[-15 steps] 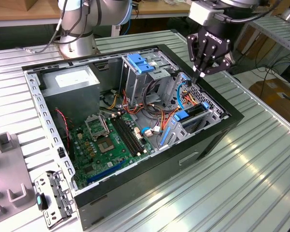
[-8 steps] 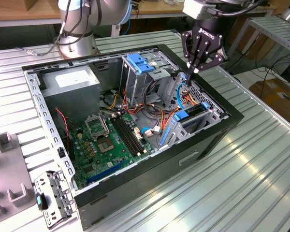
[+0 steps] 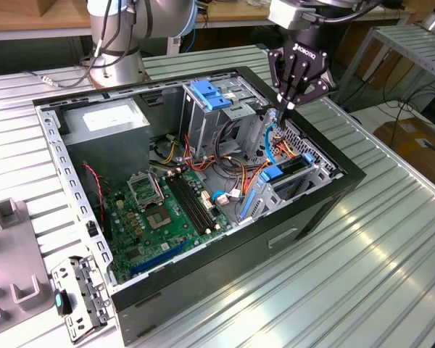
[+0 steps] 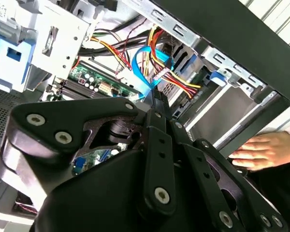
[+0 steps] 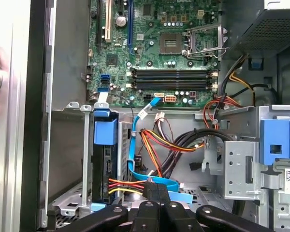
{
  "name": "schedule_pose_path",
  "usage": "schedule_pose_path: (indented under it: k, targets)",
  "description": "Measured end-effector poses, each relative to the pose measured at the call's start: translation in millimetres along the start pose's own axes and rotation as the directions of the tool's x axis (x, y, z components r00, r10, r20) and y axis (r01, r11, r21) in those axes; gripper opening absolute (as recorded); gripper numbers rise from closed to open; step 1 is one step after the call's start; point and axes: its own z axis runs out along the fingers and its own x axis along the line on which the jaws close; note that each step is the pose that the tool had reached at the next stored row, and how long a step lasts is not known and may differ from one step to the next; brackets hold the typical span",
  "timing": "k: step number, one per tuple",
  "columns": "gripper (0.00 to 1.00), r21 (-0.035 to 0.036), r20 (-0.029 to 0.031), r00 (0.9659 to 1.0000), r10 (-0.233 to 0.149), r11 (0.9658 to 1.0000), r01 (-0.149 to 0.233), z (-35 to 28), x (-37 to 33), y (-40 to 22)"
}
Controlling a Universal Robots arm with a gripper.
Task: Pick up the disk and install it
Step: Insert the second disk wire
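Already the disk (image 5: 104, 159) sits upright in its bay at the case's edge, gripper (image 3: 285, 109) pinched narrow and empty above the nearby cables (image 5: 135, 145); press straight, avoid snagging.

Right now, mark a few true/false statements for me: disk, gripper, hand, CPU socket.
1. The disk sits on edge in the drive bay beside the case wall. True.
2. The gripper is holding the disk. False: its fingers are shut above the bay, close to a light-blue cable, and the disk is apart from it.
3. A person's hand rests outside the computer case. True.
4. A cooler covers the CPU socket. False: the socket is bare, with nothing mounted on it.
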Motion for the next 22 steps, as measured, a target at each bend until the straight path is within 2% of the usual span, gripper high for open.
schedule_pose_path:
  k: [1,2,3,4,5,6,8,10,11,14,20,22]
  targets:
    - [0.11,-0.0002,-0.0106,0.9999,0.0,1.0,0.0,0.2,-1.1,-0.1]
    - [0.11,-0.0007,-0.0329,0.9995,0.001,1.0,-0.001,0.6,-2.9,-0.2]
    - [0.18,-0.0009,-0.0481,0.9988,0.002,1.0,-0.002,0.9,-3.5,-0.3]
    - [0.18,-0.0011,-0.0583,0.9983,0.002,1.0,-0.003,1.3,-3.7,-0.3]
    - [0.18,-0.0014,-0.0734,0.9973,0.003,1.0,-0.003,1.5,-3.7,-0.3]
    - [0.18,-0.0015,-0.0808,0.9967,0.003,1.0,-0.004,1.5,-3.7,-0.3]
    - [0.18,-0.0019,-0.1013,0.9948,0.004,1.0,-0.005,1.6,-3.7,-0.3]
    - [0.18,-0.0024,-0.1391,0.9903,0.006,1.0,-0.006,2.6,-3.8,-0.3]
    - [0.18,-0.0025,-0.1491,0.9888,0.006,1.0,-0.007,3.7,-4.0,-0.4]
    - [0.18,-0.0025,-0.1509,0.9885,0.006,1.0,-0.007,8.4,-6.3,-2.4]
    - [0.18,-0.0026,-0.1525,0.9883,0.006,1.0,-0.007,23.5,-9.0,-5.0]
    - [0.18,-0.0025,-0.1562,0.9877,0.007,1.0,-0.007,23.7,-9.1,-5.0]
